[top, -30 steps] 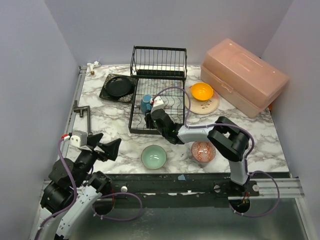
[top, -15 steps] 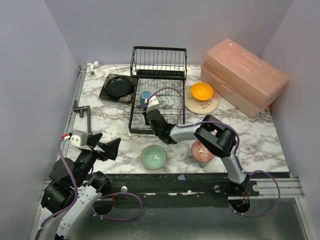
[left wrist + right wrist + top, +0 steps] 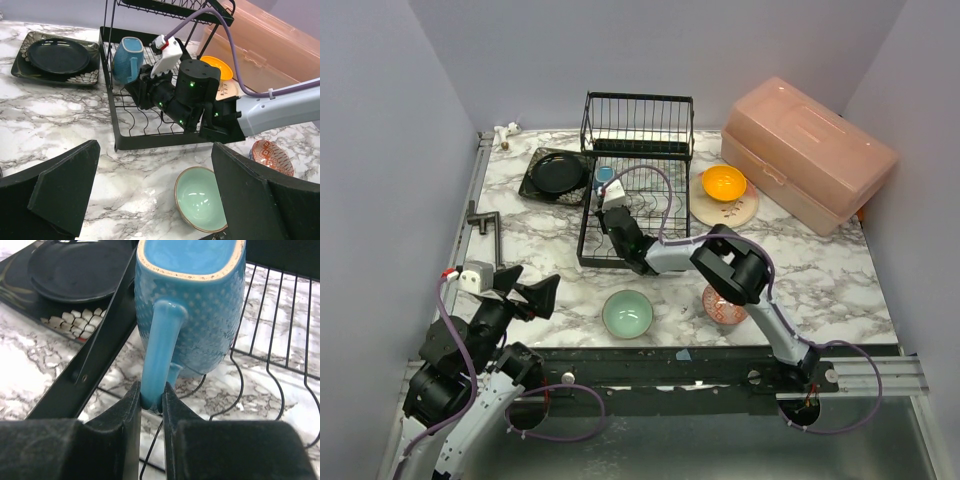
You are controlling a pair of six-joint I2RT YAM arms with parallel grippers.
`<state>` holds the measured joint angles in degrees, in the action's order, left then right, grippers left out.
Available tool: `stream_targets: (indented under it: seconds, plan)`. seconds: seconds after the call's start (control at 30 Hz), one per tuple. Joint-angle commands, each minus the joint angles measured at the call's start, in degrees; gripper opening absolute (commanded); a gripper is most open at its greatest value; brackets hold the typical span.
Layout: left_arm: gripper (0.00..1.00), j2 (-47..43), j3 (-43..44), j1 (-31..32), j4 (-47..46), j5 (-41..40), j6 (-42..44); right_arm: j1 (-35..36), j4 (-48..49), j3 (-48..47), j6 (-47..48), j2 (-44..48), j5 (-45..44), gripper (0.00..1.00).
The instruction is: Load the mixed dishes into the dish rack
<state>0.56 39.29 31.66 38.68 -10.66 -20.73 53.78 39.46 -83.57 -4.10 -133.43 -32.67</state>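
Here the right gripper (image 3: 151, 407) is clenched on the handle of the blue mug (image 3: 192, 300), one finger on each side; the mug is inside the dish rack (image 3: 636, 130), close by its left rim, mouth downward; whether its mouth touches the wires I cannot tell; the left gripper (image 3: 530, 295) hangs near the table's near left edge, jaws spread wide, holding nothing; the mint-green bowl (image 3: 627, 314) lies on the marble in front of the rack; the orange bowl (image 3: 724, 182) rests on the beige-pink plate (image 3: 748, 212) to the rack's right.
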Motion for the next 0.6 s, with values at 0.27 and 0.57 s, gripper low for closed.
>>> stream_targets:
  seconds: [0.27,0.57]
  plan:
    - [0.99,-1.1,-0.4,-1.5,-1.2,1.8,1.3,-3.6,-1.8,-10.5,3.2,-6.4,0.7,0.29]
    - [0.99,0.3,-0.5,-1.8,-1.3,1.7,1.3,-3.9,-1.9,-10.1,3.5,-6.3,3.3,0.47]
